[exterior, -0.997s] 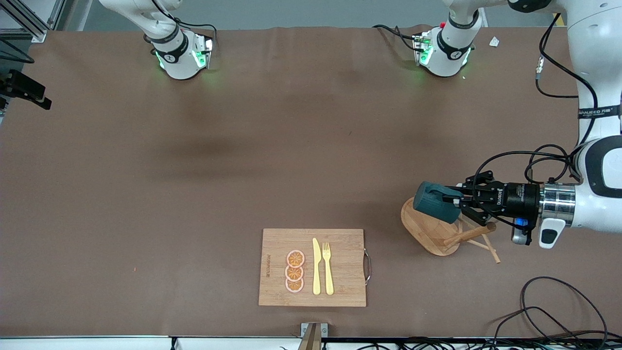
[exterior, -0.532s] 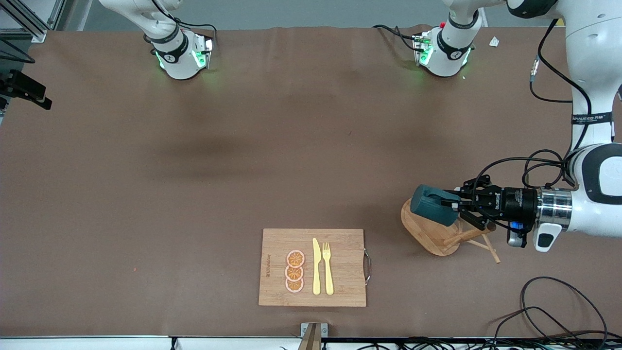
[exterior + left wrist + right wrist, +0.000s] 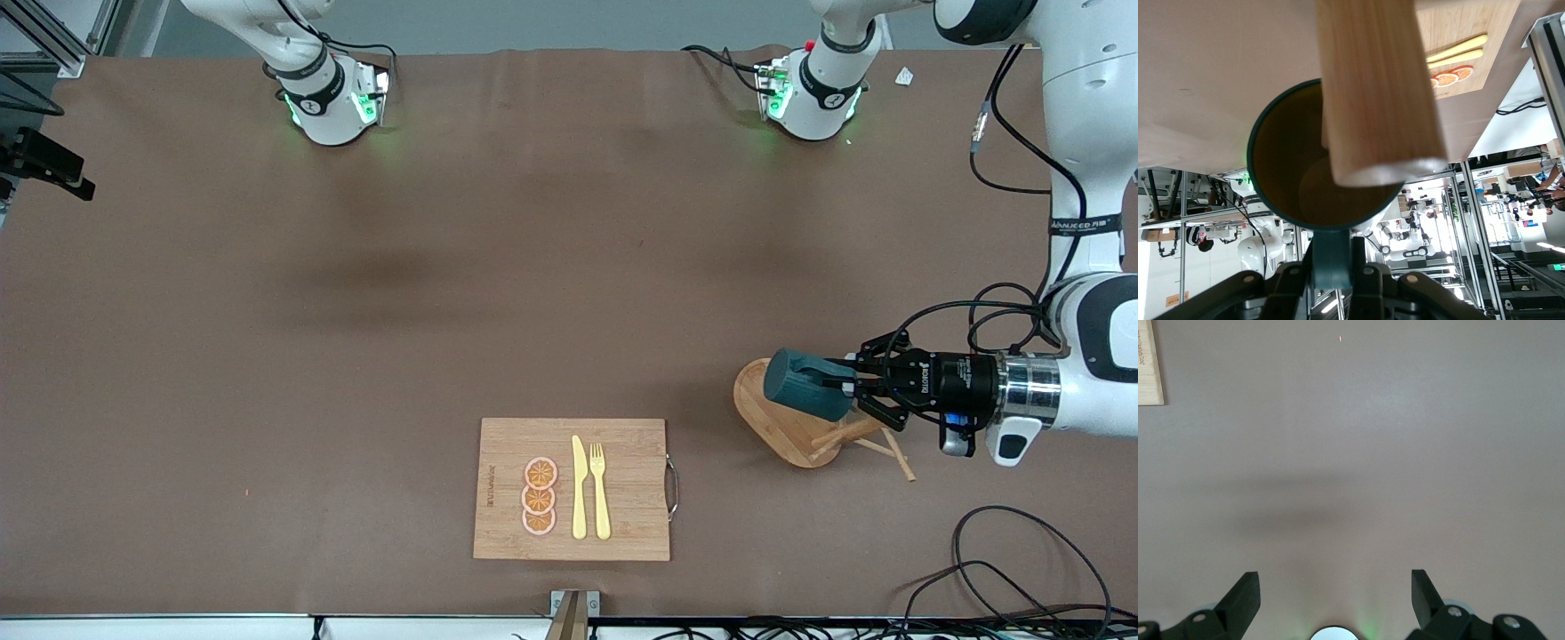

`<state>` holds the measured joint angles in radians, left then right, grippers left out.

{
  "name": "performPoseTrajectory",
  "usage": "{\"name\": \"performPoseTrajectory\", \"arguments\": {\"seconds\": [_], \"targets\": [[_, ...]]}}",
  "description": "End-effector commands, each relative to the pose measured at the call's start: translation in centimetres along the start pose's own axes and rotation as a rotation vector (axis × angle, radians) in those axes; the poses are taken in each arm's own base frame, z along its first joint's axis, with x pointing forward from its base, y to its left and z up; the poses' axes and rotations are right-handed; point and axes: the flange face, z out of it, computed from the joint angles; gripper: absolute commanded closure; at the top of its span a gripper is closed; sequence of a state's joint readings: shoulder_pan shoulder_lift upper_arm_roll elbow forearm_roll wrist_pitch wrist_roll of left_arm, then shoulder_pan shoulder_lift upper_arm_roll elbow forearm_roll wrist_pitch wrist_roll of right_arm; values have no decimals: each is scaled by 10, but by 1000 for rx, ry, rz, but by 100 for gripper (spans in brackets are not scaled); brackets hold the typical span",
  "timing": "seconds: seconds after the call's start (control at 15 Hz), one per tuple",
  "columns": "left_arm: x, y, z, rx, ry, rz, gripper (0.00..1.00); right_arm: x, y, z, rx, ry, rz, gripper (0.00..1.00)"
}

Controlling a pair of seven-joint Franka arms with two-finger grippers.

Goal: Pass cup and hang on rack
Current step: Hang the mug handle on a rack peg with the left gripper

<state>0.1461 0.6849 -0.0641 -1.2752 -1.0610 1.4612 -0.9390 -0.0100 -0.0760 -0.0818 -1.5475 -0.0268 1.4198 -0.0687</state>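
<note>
The brown worktop (image 3: pixel 356 311) carries a rectangular wooden cutting board (image 3: pixel 507 444) close to the front camera, with 3 orange slices (image 3: pixel 539 496), a yellow knife (image 3: pixel 579 487) and a yellow fork (image 3: pixel 600 489) lying on it side by side. Toward the left arm's end of the worktop, and a little farther from the front camera than the board, stands the rack (image 3: pixel 782 425), its oval wooden base flat on the worktop and thin pegs (image 3: pixel 892 449) sticking out at the side toward the left arm's end. The left arm reaches in sideways from that end, and the left hand (image 3: pixel 851 386) hangs over the rack, pinching the cup's small handle between its 2 fingers. The cup (image 3: pixel 805 384) is held on its side in the air above the rack's base, its open mouth turned toward the hand. In the left wrist view the cup's mustard-yellow inside (image 3: pixel 1288 167) faces the camera and the rack's round post (image 3: pixel 1381 93) crosses in front of the rim, its end overlapping the mouth; whether it touches the cup cannot be told. The right arm waits up by its base, and the right hand (image 3: pixel 1335 593) hovers over bare worktop with its fingers spread wide apart.
</note>
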Motion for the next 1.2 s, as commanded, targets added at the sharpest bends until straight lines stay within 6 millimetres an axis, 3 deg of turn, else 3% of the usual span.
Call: {"name": "performPoseTrajectory", "arguments": {"seconds": [0.0,0.4,1.13], "targets": [[4,-1,-14,-31,-22,5,100,-6,1,-3,-16,2,10,0],[18,-8,-37,-73,-33,-13,100,-6,1,-3,-14,2,10,0],[37,-11,-35,-76,-41,4,93,-6,1,-2,-12,-1,10,0]]}}
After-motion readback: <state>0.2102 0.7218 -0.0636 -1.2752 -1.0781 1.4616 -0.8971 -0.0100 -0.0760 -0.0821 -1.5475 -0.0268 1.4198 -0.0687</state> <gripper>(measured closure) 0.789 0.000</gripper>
